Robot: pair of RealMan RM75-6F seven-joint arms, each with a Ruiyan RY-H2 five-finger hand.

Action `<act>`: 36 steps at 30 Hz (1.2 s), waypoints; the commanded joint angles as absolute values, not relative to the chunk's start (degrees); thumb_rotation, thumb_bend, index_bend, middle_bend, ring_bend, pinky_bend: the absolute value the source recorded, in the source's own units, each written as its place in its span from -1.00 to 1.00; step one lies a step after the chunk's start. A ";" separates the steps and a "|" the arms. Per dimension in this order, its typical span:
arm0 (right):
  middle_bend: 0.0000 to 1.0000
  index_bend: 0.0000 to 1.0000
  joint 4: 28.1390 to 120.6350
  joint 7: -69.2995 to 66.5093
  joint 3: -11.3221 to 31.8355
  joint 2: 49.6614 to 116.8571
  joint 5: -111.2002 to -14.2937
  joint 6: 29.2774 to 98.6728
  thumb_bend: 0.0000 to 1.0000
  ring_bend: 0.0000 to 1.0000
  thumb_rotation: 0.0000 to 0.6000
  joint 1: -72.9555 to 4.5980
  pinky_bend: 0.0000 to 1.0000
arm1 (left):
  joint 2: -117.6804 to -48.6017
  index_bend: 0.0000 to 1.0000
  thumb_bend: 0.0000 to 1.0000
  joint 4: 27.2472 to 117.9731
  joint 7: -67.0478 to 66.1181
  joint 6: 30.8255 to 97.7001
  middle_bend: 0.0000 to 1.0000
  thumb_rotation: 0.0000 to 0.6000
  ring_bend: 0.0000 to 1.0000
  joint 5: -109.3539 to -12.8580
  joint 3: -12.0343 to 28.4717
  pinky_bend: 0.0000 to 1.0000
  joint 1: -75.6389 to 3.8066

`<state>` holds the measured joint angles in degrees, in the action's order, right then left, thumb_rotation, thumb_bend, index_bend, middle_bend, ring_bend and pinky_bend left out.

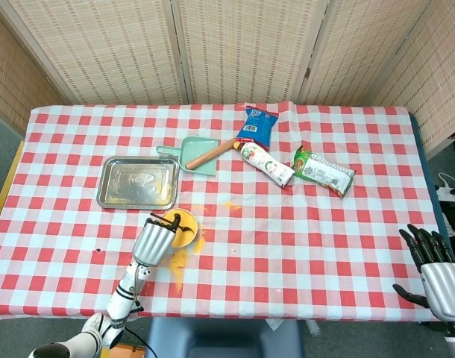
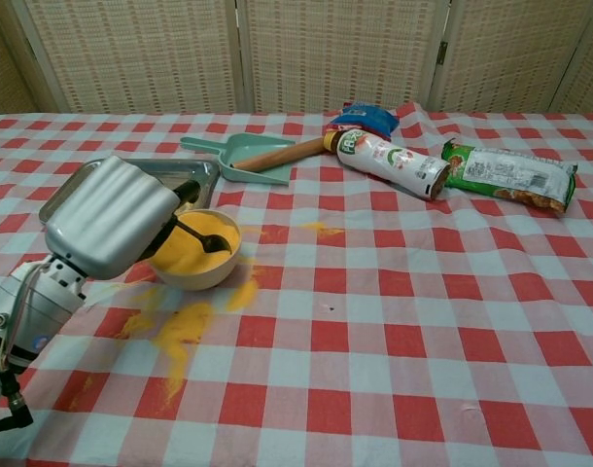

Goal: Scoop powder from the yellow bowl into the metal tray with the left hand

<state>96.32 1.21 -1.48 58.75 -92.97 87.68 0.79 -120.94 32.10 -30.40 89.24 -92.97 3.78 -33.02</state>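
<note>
The yellow bowl (image 1: 186, 230) (image 2: 201, 269) holds orange-yellow powder and stands just in front of the metal tray (image 1: 137, 183) (image 2: 197, 172). My left hand (image 1: 154, 240) (image 2: 107, 220) is at the bowl's near-left side, gripping a black spoon (image 2: 212, 242). The spoon's scoop lies in the powder. This hand hides much of the tray in the chest view. The tray looks bare in the head view. My right hand (image 1: 435, 270) hangs off the table's near-right corner with its fingers apart, holding nothing.
Spilled powder (image 1: 178, 262) (image 2: 182, 327) lies on the checked cloth in front of the bowl, with a smaller patch (image 2: 321, 230) to its right. Behind are a green dustpan (image 1: 195, 154) (image 2: 246, 152), a white bottle (image 1: 266, 164) (image 2: 389, 161), a blue packet (image 1: 259, 125) and a green packet (image 1: 323, 171) (image 2: 510, 175).
</note>
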 commanded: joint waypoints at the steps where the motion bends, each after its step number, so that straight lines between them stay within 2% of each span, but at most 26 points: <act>1: -1.00 -1.00 96.34 1.44 -1.57 58.80 -93.06 87.40 -0.92 -1.00 1.00 0.65 -1.00 | -106.92 -0.20 0.10 57.76 -28.60 84.17 1.00 1.00 1.00 -88.39 6.50 1.00 -31.58; 5: -1.00 -1.00 96.49 1.65 -1.69 58.88 -93.24 87.30 -0.92 -1.00 1.00 0.61 -1.00 | -95.44 -0.22 0.03 78.17 -29.36 78.90 1.00 1.00 1.00 -84.18 9.14 1.00 -31.69; 10: -1.00 -1.00 96.55 1.64 -1.86 58.81 -93.57 87.64 -0.92 -1.00 1.00 0.78 -1.00 | -86.41 -0.29 0.00 92.84 -28.12 68.49 1.00 1.00 1.00 -74.37 11.69 1.00 -32.83; 14: -1.00 -1.00 96.40 1.29 -1.83 58.63 -93.57 87.78 -0.92 -1.00 1.00 0.82 -1.00 | -78.86 -0.65 -0.02 102.61 -25.99 56.90 1.00 1.00 1.00 -61.22 14.23 1.00 -35.39; 17: -1.00 -1.00 96.33 1.06 -1.85 58.52 -93.64 87.81 -0.92 -1.00 1.00 0.80 -1.00 | -73.24 -0.80 -0.07 106.64 -22.63 47.59 1.00 1.00 1.00 -51.86 15.86 1.00 -38.40; 20: -1.00 -1.00 96.31 0.92 -1.83 58.41 -93.69 88.13 -0.92 -1.00 1.00 0.94 -1.00 | -69.97 -0.85 -0.11 106.67 -19.58 41.29 1.00 1.00 1.00 -46.38 16.78 1.00 -41.24; 22: -1.00 -1.00 96.31 0.89 -1.83 58.39 -93.76 88.42 -0.92 -1.00 1.00 1.07 -1.00 | -69.40 -0.81 -0.10 105.13 -18.93 39.72 1.00 1.00 1.00 -44.91 16.62 1.00 -42.98; 28: -1.00 -1.00 96.29 1.13 -1.65 58.50 -93.24 88.11 -0.92 -1.00 1.00 0.99 -1.00 | -70.34 -0.45 -0.08 101.78 -18.93 41.76 1.00 1.00 1.00 -44.95 15.13 1.00 -45.29; 32: -1.00 -1.00 96.35 1.37 -1.50 58.63 -92.78 87.56 -0.92 -1.00 1.00 0.76 -1.00 | -70.76 -0.31 -0.08 99.65 -18.92 42.66 1.00 1.00 1.00 -43.87 14.27 1.00 -46.58; 36: -1.00 -1.00 96.43 1.68 -1.43 58.71 -92.55 87.38 -0.92 -1.00 1.00 0.70 -1.00 | -70.76 -0.29 -0.08 97.58 -19.71 42.88 1.00 1.00 1.00 -41.35 13.22 1.00 -48.23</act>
<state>96.43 1.67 -1.43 58.71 -92.55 87.38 0.70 -70.68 98.21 -19.33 42.65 -42.11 13.72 -47.57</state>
